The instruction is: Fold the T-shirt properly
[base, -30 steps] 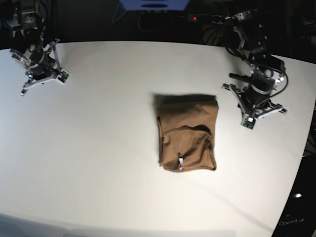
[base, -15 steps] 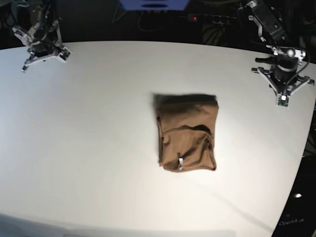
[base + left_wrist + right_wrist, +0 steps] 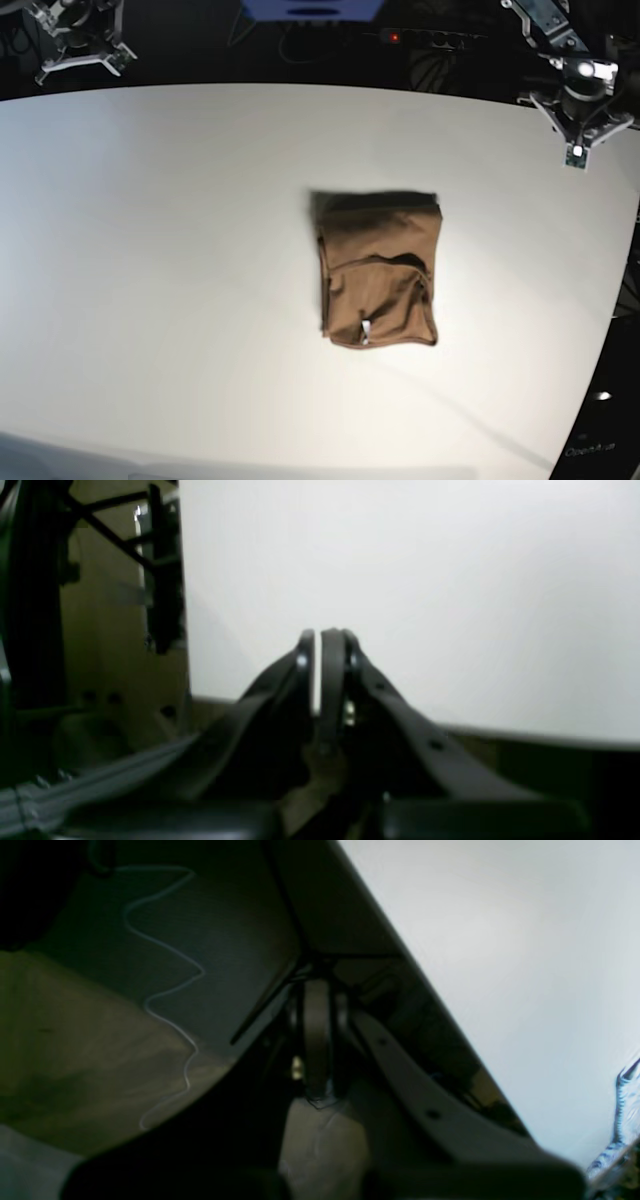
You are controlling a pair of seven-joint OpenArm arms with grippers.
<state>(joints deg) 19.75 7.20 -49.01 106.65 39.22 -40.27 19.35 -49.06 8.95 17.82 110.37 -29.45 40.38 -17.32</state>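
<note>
Base view gives me the T-shirt (image 3: pixel 382 285) as a compact brown bundle on the white table (image 3: pixel 180 260), right of centre in that picture, with both arms well apart from it. The left gripper (image 3: pixel 577 155) hangs over the table's far corner, its fingers brought together with no cloth between them. The right gripper (image 3: pixel 84 62) is by the opposite far corner, closed as well and holding nothing.

I judge the folding to be about done, so the step in hand is getting clear. To do that well, I would keep both grippers closed, draw them back smoothly beyond the table's far edge, and carry neither across the bundle, where a fingertip could snag the collar. I would also give the edge enough clearance that no finger scrapes it. If I wanted a tidier finish, a light press along the near hem would be all I'd try; a pinch might pull the layers apart.

The cloth looks matte and soft, probably cotton, folded to an upright rectangle with softly rounded corners. The collar makes a curved band across its middle, and a small white tag (image 3: pixel 366 327) shows near the lower edge. Shallow creases ripple the lower panel, while the upper one lies smoother. The tabletop is pale and even, with a faint sheen.
</note>
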